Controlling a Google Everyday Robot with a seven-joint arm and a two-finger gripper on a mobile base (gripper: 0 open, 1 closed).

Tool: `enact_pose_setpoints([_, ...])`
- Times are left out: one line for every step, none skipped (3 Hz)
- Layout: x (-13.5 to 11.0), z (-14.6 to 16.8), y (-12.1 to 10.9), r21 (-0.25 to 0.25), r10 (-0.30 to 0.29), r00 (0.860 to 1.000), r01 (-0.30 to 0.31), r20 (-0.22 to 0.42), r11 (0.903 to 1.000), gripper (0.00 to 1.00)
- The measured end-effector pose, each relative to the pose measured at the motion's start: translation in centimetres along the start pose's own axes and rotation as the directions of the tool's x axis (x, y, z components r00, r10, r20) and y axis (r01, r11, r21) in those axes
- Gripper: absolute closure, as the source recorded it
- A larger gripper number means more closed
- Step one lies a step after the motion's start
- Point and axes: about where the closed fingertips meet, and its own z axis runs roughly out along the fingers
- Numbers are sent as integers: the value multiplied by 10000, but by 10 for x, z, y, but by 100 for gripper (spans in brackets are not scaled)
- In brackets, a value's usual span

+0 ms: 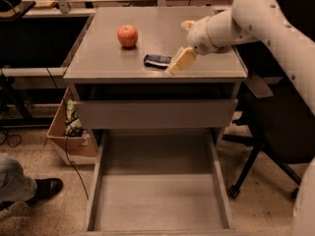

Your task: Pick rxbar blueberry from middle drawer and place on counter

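The rxbar blueberry, a dark flat bar, lies on the grey counter near its front edge, to the right of and in front of the red apple. My gripper is just right of the bar, open and empty. Its lower finger is close beside the bar's right end. The middle drawer is pulled far out below and its flat bottom is bare.
A shallower grey drawer shows its front just under the counter. A cardboard box stands on the floor at the left, a dark chair at the right. A person's foot is at the lower left.
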Motion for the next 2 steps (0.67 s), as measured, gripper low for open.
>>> enact_pose_setpoints([25, -61, -9, 727, 48, 9988, -12, -493, 9974, 0])
enact_pose_setpoints([29, -67, -10, 816, 102, 9986, -59, -526, 9967, 0])
